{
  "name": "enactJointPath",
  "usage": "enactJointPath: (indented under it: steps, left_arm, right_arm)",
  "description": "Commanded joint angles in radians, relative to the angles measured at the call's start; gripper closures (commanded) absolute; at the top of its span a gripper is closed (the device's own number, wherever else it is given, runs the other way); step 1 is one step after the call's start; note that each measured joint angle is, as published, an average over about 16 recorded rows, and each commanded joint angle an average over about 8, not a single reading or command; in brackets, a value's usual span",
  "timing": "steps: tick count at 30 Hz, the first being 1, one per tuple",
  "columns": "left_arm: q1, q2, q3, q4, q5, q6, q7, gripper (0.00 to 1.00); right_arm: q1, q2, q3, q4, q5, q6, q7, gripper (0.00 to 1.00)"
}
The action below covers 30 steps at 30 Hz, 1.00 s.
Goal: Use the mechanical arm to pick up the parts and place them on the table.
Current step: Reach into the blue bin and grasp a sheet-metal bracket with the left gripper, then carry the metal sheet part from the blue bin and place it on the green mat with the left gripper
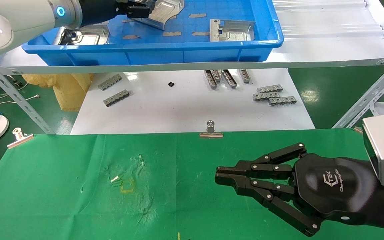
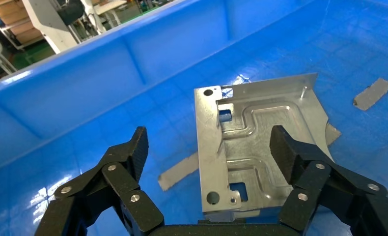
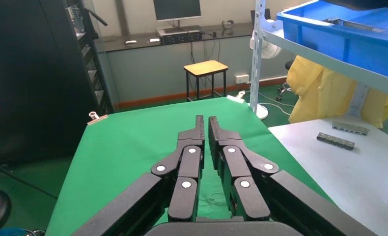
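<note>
Left gripper wide open over a part lying in the tray, thin stiff slick sheet metal, likely light, best pinched across its edges; right gripper closed, empty, parked above the desk.

We see the tray on a shelf at the far side. Three parts lie in it: one at left, one at centre behind, one at right. The left gripper sits over the centre part. Below and nearer lies the white tabletop; nearest is the table, with the right gripper above its right half.
</note>
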Motion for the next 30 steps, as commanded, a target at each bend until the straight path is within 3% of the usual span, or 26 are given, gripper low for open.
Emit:
enactJointPath:
  steps: [1,12,30]
  left_arm:
    - [0.001,0.001,0.006,0.0,0.001,-0.004,-0.013,1.0]
    - [0.016,0.001,0.031,-0.011,-0.013,-0.019,-0.134,1.0]
    - [0.039,0.001,0.096,-0.079,-0.026,-0.065,-0.182,1.0]
  right_arm:
    - [0.0,0.0,0.0,0.0,0.0,0.0,0.0,0.0]
    - [0.0,0.0,0.0,0.0,0.0,0.0,0.0,0.0]
    - [0.0,0.0,0.0,0.0,0.0,0.0,0.0,0.0]
